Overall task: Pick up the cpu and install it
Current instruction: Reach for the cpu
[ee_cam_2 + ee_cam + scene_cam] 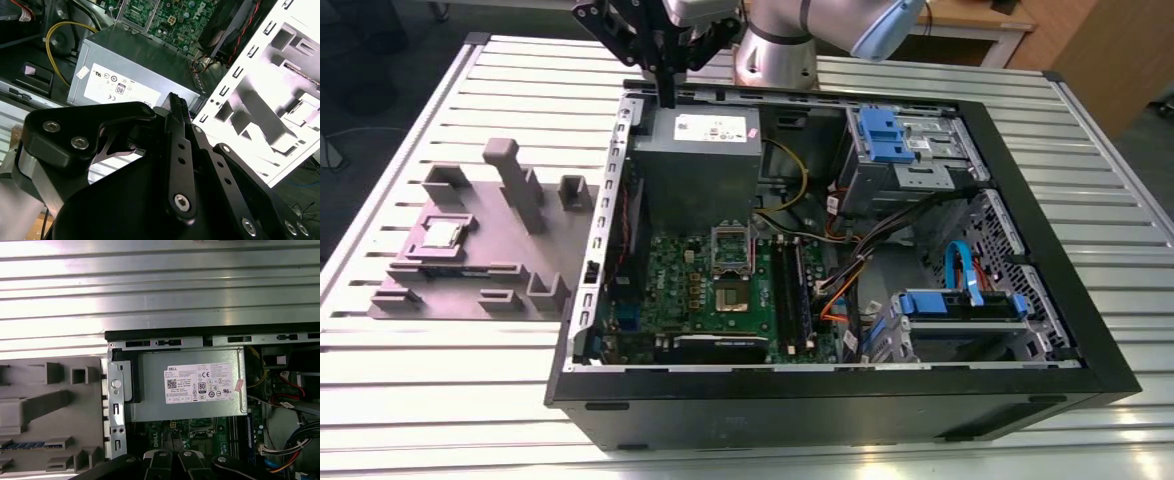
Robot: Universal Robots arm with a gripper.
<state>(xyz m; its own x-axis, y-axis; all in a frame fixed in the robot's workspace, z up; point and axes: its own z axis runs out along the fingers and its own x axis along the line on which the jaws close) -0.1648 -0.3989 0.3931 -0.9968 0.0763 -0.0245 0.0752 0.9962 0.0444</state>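
Note:
The cpu, a small silver square chip, lies flat in a recess of the grey fixture block on the table, at the exterior view's left, outside the computer case. My gripper hangs over the far edge of the open case, just above the power-supply box and well away from the cpu. Its black fingers sit pressed together with nothing between them. The green motherboard with its socket frame lies in the case below the power supply.
The power-supply box with its white label sits directly under the gripper. Blue drive bays, loose cables and a drive cage crowd the case's right half. The fixture block has upright posts. The table top is slatted metal.

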